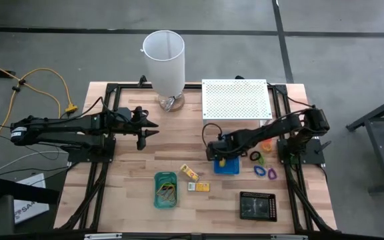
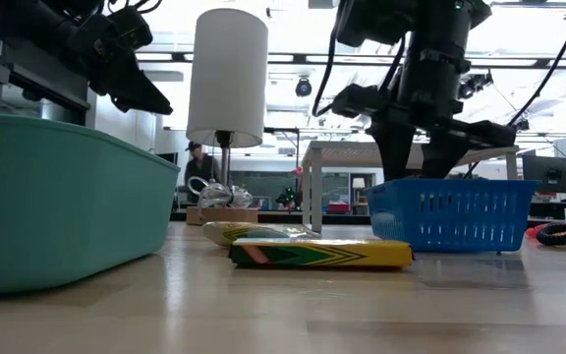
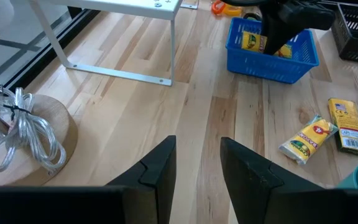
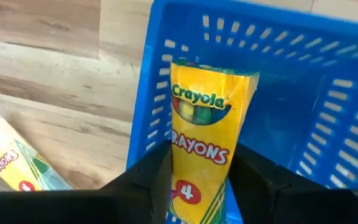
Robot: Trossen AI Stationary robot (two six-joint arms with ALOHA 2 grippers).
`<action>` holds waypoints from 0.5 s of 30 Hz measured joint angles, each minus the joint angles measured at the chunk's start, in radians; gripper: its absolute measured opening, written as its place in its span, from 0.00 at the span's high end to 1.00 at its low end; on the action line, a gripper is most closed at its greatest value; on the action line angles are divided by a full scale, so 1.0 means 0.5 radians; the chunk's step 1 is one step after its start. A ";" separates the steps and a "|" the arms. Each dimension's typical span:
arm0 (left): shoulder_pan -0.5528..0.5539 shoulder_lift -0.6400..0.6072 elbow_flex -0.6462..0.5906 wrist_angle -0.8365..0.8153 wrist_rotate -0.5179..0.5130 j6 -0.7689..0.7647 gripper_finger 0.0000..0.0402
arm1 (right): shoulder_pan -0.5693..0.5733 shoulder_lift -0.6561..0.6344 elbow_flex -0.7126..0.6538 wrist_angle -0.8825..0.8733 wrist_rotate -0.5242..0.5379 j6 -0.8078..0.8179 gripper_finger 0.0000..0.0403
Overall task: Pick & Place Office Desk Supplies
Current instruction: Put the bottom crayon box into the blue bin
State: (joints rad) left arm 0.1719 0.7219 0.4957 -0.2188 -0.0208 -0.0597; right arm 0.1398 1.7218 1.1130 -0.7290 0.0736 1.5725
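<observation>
- R gripper (image 4: 201,177) fingers on either side of a yellow crayon pack (image 4: 204,146), touching its sides.
- Pack reads "Crayola Crayons", w/ a "4"; its top end lies inside the blue basket (image 4: 328,93).
- Basket walls slotted; sits on wood table (image 4: 48,68).
- 2nd crayon pack (image 4: 8,158) on table, outside basket.

You see a yellow crayon packet (image 4: 207,137) with a green band, in a blue slotted plastic basket (image 4: 328,99)
</observation>
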 joint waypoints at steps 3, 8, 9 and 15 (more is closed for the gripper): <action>0.000 0.000 0.000 0.000 0.000 0.000 0.70 | 0.009 0.000 0.000 0.000 -0.010 0.055 0.61; 0.000 0.000 0.000 0.000 0.000 0.000 0.70 | 0.022 0.000 0.001 0.001 -0.005 0.086 0.54; 0.000 0.000 0.000 -0.001 0.001 0.000 0.70 | 0.023 0.000 0.001 0.000 -0.005 0.094 0.54; 0.000 0.000 0.000 0.000 0.001 0.000 0.70 | 0.035 0.001 0.001 0.000 -0.004 0.094 0.52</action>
State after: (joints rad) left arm 0.1719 0.7219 0.4957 -0.2188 -0.0203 -0.0597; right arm 0.1574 1.7222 1.1133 -0.7288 0.0714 1.6196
